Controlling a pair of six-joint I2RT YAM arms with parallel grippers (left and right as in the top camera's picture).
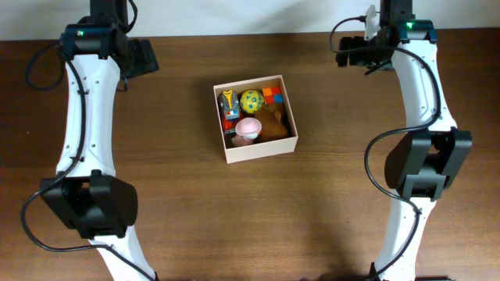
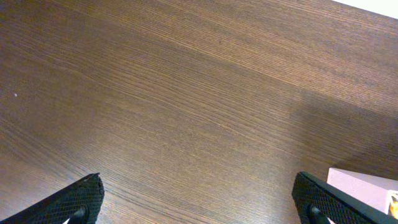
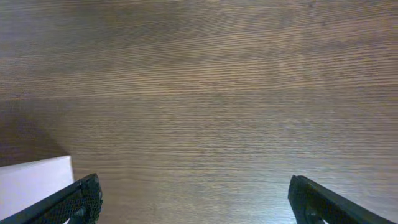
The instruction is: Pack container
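The container [image 1: 261,151], a square white-walled box, sits at the middle of the table. It holds a yellow ball [image 1: 251,100], an orange block [image 1: 272,95], a pink toy [image 1: 248,129], a brown toy [image 1: 274,121] and a blue and red toy [image 1: 229,109]. My left gripper [image 1: 143,58] is at the back left, well away from the box, open and empty [image 2: 202,208]. My right gripper [image 1: 351,51] is at the back right, open and empty [image 3: 196,205]. A corner of the container shows in the left wrist view [image 2: 364,186] and in the right wrist view [image 3: 34,183].
The dark wooden table [image 1: 180,203] spreads around the box. Its back edge meets a white wall [image 1: 234,16]. The arm bases stand at the front left [image 1: 90,207] and front right [image 1: 426,164].
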